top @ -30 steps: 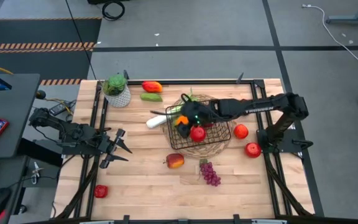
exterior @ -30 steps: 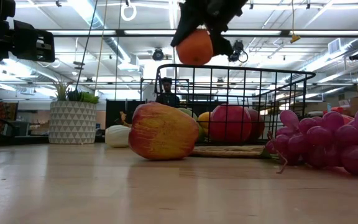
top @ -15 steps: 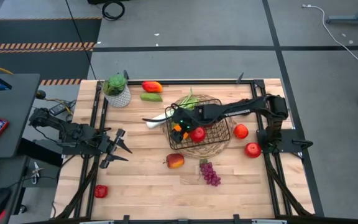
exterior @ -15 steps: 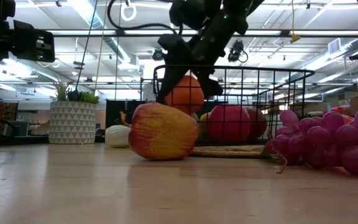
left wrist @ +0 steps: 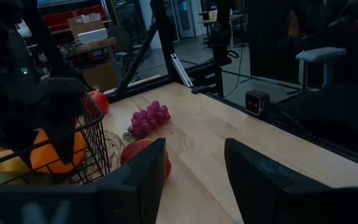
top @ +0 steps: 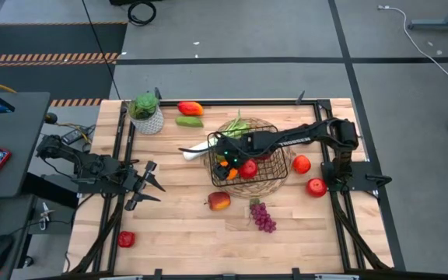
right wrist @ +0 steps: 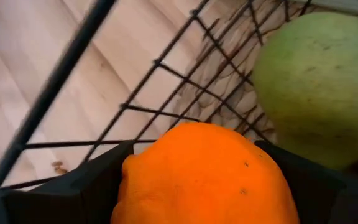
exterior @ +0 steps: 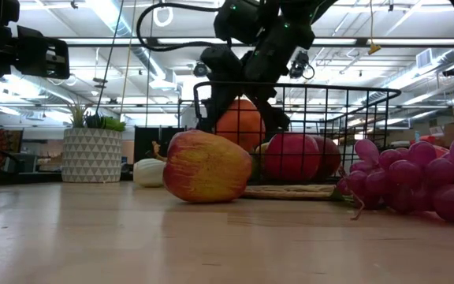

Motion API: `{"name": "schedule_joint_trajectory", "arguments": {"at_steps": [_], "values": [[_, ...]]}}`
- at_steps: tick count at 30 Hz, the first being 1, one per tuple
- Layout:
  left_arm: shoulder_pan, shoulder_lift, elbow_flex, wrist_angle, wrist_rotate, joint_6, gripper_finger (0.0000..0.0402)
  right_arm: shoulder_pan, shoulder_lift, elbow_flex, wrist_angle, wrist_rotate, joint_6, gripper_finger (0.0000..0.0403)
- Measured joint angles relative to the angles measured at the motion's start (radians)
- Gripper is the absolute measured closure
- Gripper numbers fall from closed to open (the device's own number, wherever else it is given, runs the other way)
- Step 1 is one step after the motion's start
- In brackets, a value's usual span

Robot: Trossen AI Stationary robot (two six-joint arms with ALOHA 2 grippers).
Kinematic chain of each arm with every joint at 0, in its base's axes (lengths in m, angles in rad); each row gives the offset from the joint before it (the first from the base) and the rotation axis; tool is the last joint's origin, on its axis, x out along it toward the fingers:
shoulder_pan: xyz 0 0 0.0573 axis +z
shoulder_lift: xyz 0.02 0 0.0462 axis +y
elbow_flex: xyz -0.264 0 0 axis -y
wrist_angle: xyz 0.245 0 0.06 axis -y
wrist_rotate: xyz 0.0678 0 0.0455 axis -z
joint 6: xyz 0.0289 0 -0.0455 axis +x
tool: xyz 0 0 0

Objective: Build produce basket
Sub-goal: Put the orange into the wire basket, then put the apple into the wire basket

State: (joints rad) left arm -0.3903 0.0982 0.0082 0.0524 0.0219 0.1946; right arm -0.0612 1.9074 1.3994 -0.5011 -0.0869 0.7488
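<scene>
Right gripper (exterior: 241,118) inside basket (top: 274,155), jaws clamped on orange (exterior: 240,125), basket's 9 o'clock corner. Left gripper (top: 148,187) idle, counter's 9 o'clock, jaws apart. Risk: release from height, orange bounces against apple (top: 247,167), jostles pile.

Basket (top: 255,159) at table centre, orange (exterior: 240,125) inside it, grapes (top: 264,216) in front, plant pot (top: 147,114) far left behind.
</scene>
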Motion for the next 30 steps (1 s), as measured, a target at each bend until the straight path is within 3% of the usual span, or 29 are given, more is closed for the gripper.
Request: {"name": "schedule_joint_trajectory", "arguments": {"at_steps": [10, 18, 27, 30], "values": [[0.000, 0.000, 0.000, 0.000, 0.000, 0.000, 0.0230, 0.002, -0.001, 0.000, 0.009, 0.005, -0.007, 0.0063], [0.000, 0.000, 0.000, 0.000, 0.000, 0.000, 0.0230, 0.002, -0.002, 0.000, 0.010, 0.045, -0.010, 0.0008], [0.000, 0.000, 0.000, 0.000, 0.000, 0.000, 0.0230, 0.005, -0.006, 0.023, 0.002, -0.007, -0.027, 0.0004], [0.000, 0.000, 0.000, 0.000, 0.000, 0.000, 0.0230, 0.026, -0.038, 0.050, -0.019, 0.030, -0.046, 0.0006]]}}
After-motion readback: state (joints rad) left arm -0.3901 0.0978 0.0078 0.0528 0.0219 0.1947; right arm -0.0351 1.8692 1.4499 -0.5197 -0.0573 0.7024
